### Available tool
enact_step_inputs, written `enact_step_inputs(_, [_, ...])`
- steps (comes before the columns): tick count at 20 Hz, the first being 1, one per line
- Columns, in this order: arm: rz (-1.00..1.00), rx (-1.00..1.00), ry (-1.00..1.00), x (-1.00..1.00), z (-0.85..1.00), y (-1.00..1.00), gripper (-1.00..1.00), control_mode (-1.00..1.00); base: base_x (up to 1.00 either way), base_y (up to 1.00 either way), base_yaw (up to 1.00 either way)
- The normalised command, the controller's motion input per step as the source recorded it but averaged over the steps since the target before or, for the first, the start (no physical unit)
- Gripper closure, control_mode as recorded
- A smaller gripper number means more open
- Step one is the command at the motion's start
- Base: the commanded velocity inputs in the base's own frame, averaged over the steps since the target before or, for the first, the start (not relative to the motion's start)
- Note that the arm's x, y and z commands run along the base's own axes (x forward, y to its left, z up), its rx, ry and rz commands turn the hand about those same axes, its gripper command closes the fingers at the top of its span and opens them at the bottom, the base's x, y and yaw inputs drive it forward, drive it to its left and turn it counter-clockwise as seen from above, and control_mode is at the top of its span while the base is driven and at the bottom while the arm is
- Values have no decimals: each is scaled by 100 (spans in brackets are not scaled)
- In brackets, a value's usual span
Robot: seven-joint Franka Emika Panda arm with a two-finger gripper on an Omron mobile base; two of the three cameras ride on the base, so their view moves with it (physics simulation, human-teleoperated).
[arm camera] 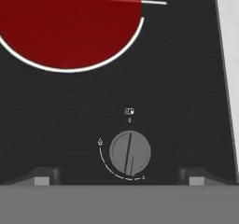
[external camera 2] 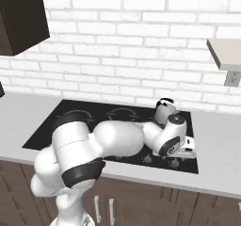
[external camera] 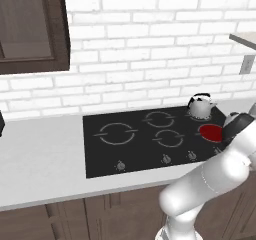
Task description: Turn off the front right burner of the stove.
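Observation:
The stove (external camera: 135, 154) is a glossy black cooktop set in the pale counter. Its front right burner (external camera: 210, 131) glows as a solid red disc; the hand view shows that burner (arm camera: 65, 27) large at the top. Below it sits a small grey round knob (arm camera: 130, 153) with a dark bar pointing nearly straight up. My gripper (arm camera: 119, 177) hovers over that knob, open, its two dark fingertips (arm camera: 44, 176) spread wide on either side and touching nothing. In the right base view the hand (external camera 2: 175, 145) hangs over the stove's front right corner.
A small silver kettle (external camera: 201, 105) stands on the back right burner, just behind the red one. Three grey ring burners (external camera: 116, 133) lie to the left. More knobs (external camera: 165, 159) line the front edge. The stove's right edge meets the counter (arm camera: 229, 55).

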Motion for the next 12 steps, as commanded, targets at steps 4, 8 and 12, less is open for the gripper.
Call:
enact_step_inputs(4, [0,3,0,0,-17,-17,-100,-100,0,0,0])
enact_step_inputs(8, [0,0,0,0,-11,-8,-100,-100,0,0,0])
enact_step_inputs(12, [0,0,0,0,-7,0,-100,-100,0,0,0])
